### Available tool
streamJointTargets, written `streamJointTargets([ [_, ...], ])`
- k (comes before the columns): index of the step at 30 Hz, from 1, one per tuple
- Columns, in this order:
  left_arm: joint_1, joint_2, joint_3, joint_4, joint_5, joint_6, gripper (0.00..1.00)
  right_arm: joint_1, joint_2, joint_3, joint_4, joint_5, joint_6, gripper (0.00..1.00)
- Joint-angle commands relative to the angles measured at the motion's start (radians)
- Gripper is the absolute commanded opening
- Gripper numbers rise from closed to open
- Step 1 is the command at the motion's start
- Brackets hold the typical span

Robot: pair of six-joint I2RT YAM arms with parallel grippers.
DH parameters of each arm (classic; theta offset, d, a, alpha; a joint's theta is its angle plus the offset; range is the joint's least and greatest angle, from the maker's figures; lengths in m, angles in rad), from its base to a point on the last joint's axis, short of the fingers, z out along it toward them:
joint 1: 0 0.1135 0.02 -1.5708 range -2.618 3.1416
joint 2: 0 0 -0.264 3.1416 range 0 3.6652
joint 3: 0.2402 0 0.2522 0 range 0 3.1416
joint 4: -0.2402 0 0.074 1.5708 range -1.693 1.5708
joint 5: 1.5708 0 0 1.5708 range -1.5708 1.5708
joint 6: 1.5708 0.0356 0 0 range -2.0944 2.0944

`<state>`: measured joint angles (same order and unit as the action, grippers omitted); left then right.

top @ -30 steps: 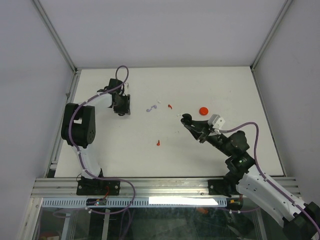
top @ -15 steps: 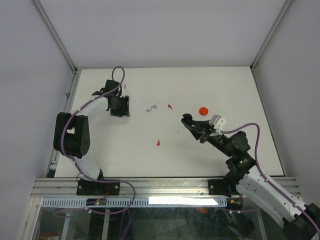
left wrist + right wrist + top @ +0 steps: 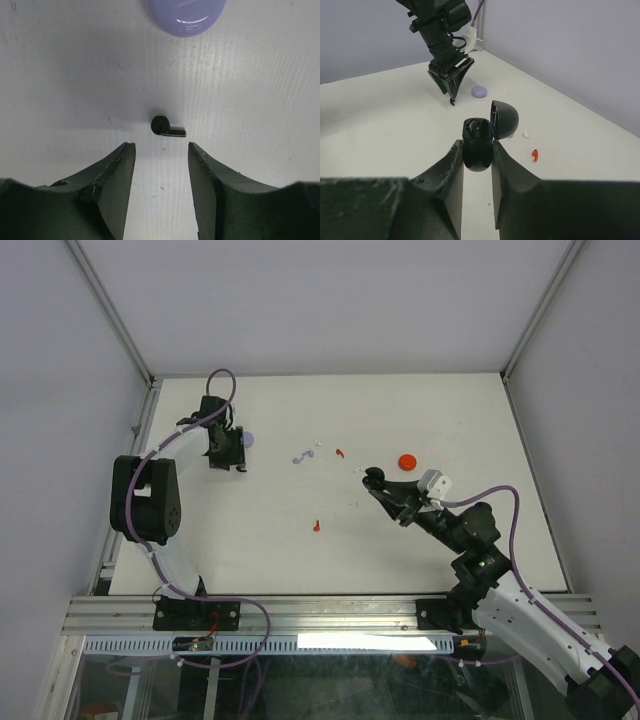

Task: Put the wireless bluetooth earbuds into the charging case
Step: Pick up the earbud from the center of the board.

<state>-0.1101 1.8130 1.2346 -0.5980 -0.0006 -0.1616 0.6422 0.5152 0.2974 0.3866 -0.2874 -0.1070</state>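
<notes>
Table (image 3: pixel 60 75) holds earbud (image 3: pixel 161 125) before left hand (image 3: pixel 160 146); right hand (image 3: pixel 476 146) grips case (image 3: pixel 479 156).

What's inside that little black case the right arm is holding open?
The black case sits clamped between the right fingers, its lid tipped back. The inside shows only dark hollows with a faint glint; whether anything sits in there is too dark to tell.

no legible text — anywhere
</notes>
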Motion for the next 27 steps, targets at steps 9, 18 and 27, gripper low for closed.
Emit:
streamJointTargets([
  [9,0.0,0.081,0.08,0.042,-0.005,-0.017,0.41,0.004,0.009,0.008,0.028,0.009,0.001,0.0],
  [18,0.0,0.112,0.068,0.046,0.014,-0.011,0.31,0.004,0.002,0.007,0.023,0.009,0.001,0.0],
  [27,-0.013,0.095,0.031,0.04,0.016,0.003,0.25,0.004,-0.002,0.003,0.017,0.004,0.002,0.0],
])
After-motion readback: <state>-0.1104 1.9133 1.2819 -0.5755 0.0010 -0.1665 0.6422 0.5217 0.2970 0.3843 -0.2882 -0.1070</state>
